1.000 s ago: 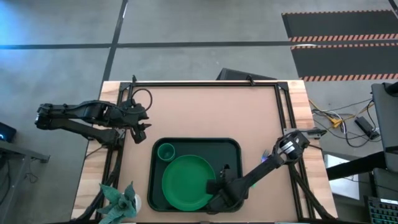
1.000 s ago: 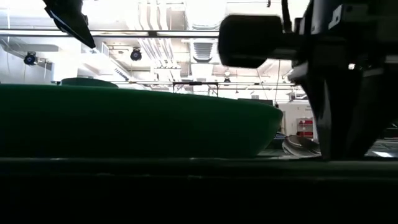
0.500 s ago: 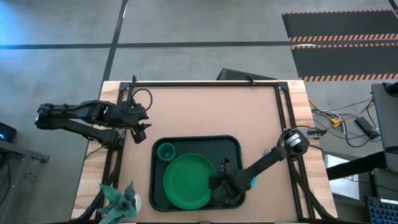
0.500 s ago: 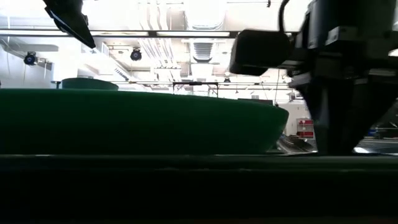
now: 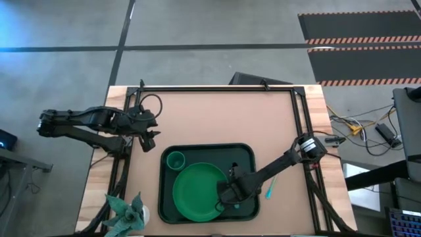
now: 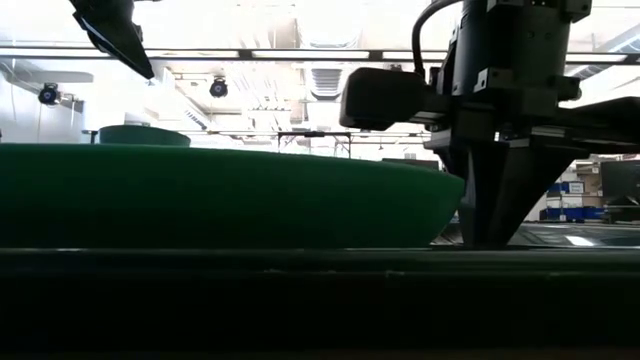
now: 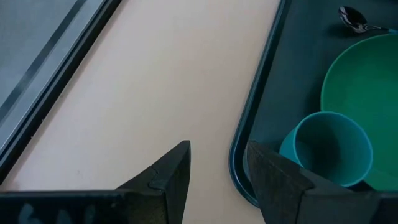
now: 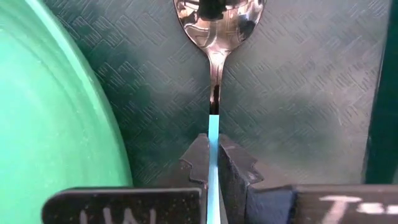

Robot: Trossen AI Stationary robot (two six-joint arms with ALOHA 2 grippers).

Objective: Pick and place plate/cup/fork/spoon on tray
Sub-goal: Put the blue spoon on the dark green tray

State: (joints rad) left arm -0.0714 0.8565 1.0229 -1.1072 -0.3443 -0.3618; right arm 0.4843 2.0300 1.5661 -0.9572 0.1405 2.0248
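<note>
The dark green tray (image 5: 245, 153) lies at the table's near middle. On it are the bright green plate (image 5: 196, 192) and, at its far left corner, the small green cup (image 5: 175, 160). My right gripper (image 5: 228, 193) stands in the tray right of the plate, shut on the spoon, whose dark bowl (image 5: 235, 166) points to the far edge. It points down into the tray in the low view (image 6: 490, 235). A slim light blue handle, the fork (image 5: 270, 191), lies on the table right of the tray. My left gripper (image 5: 150, 138) is open and empty, left of the tray. My right gripper pinches the spoon's light blue handle (image 8: 213, 127) between its two fingers, close to where the handle meets the metal neck. The fingers come from above, pointing down, and lie across the handle. The spoon lies along the tray floor, its bowl (image 8: 219, 15) toward the far edge.
A potted green plant (image 5: 126, 212) stands at the table's near left corner. A black rail frame (image 5: 217, 88) runs round the table top. The plate's rim (image 8: 74, 112) is close beside the spoon, and the tray's right rim (image 8: 380, 93) is on its other side.
My right gripper has gone from the tray's near right corner toward the far edge and a little left, staying shut. The spoon has slid along the tray floor with it, its bowl now farther toward the far edge.
</note>
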